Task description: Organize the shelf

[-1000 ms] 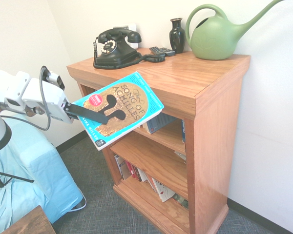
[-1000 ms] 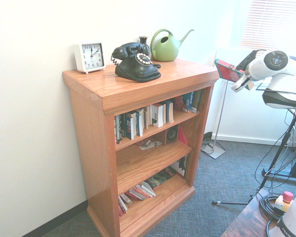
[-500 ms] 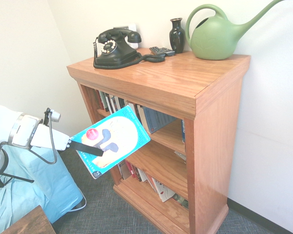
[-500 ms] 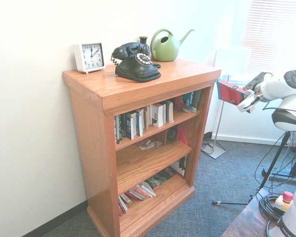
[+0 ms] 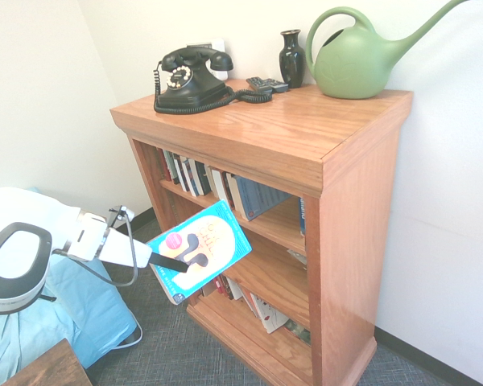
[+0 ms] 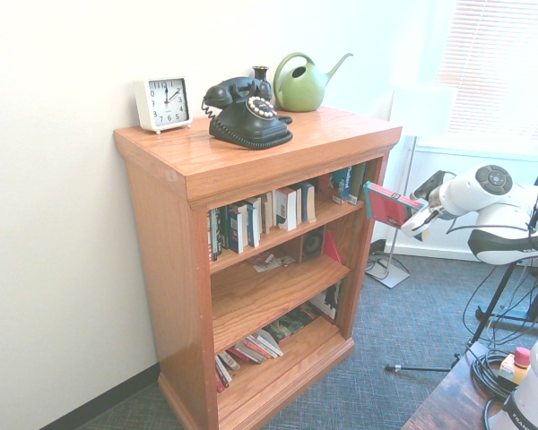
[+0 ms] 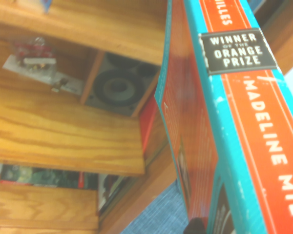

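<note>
On the shelf (image 6: 278,152), a clock (image 6: 164,105) stands beside a telephone (image 6: 249,114); books (image 6: 264,215) fill part of the tier below.

Bright, washed-out room; glare whitens the cover; wrist view soft

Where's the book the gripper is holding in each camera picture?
First exterior: lower left of centre, book in front of the shelf.
Second exterior: right of centre, beside the shelf's right edge.
Wrist: right side, spine showing.
Shared landmark: the shelf's wood, visible in all three.
</note>
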`<state>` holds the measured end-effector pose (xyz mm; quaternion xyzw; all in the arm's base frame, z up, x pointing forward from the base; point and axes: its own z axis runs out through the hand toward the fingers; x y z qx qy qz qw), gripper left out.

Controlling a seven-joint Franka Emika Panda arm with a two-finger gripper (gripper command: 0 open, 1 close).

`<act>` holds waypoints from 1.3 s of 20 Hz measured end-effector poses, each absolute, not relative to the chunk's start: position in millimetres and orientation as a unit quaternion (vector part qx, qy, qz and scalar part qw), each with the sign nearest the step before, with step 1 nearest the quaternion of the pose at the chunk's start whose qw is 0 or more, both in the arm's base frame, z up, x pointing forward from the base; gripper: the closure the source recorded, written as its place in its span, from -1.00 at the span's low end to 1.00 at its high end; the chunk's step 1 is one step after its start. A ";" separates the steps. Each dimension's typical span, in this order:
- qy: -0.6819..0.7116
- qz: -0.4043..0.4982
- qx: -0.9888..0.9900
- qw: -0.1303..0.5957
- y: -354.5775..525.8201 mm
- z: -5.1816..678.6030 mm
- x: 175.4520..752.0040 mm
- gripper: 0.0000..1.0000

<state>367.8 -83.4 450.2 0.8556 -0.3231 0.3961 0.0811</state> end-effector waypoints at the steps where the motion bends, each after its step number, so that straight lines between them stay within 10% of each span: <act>1: -0.323 0.394 0.857 0.079 -81.9 443.6 371.6 1.00; 26: -0.331 0.423 0.842 -0.042 -50.7 401.9 521.3 1.00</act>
